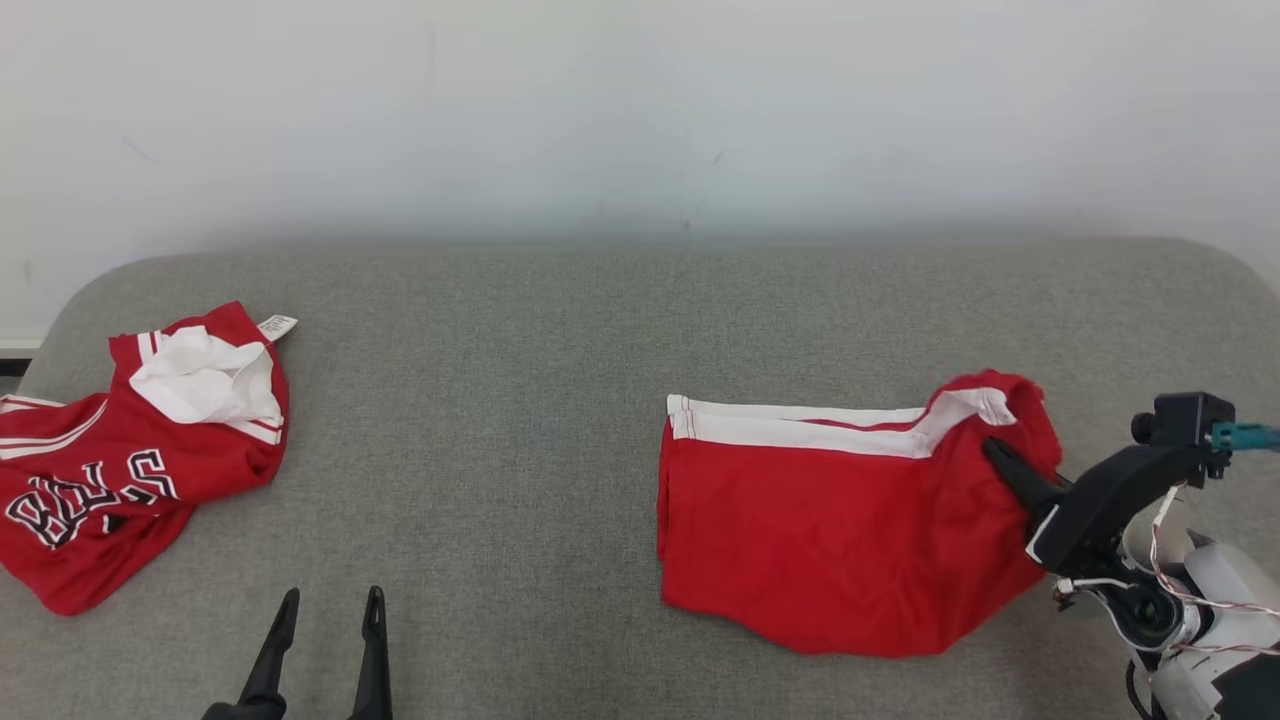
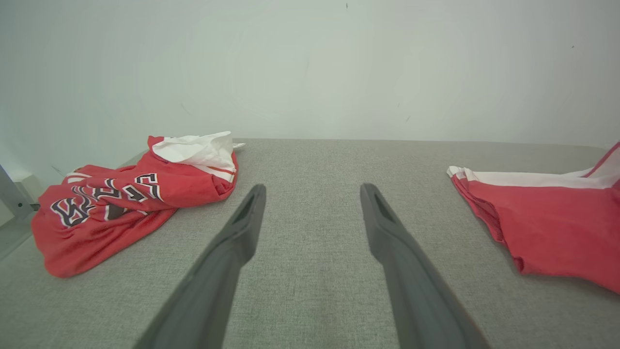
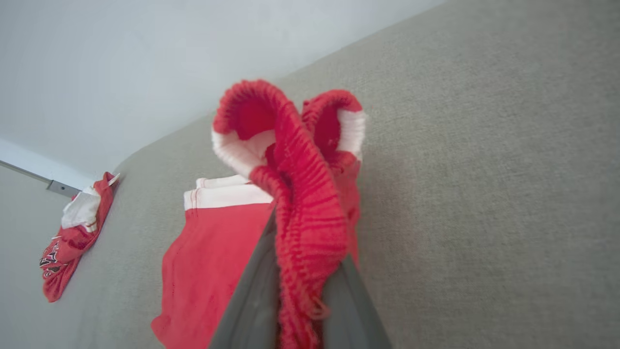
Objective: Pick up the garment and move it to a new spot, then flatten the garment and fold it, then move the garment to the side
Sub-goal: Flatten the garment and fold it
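Right now my right hand is clamped shut on the red shorts, pinching the ribbed waistband between its two dark fingers. From my head, that hand reaches in from 4 o'clock with its fingers pointing toward 10 o'clock. The gripped end of the shorts is bunched up and raised into a curled loop, and red cloth hides my fingertips. The rest of the shorts lies flat on the grey fabric counter, spreading from my grip toward 9 o'clock. A white band runs along their 12 o'clock edge. The shorts as a whole sit at about 4 o'clock from the middle of the counter. My left hand is down at 7 o'clock with its fingers spread wide, pointing to 12 o'clock, holding nothing, with bare grey cloth beyond them. A crumpled red jersey with black-and-white lettering lies at 9 o'clock by the counter's edge. Its white lining is turned out on the 12 o'clock side, and it is well apart from the shorts. A pale wall rises behind the counter at 12 o'clock.
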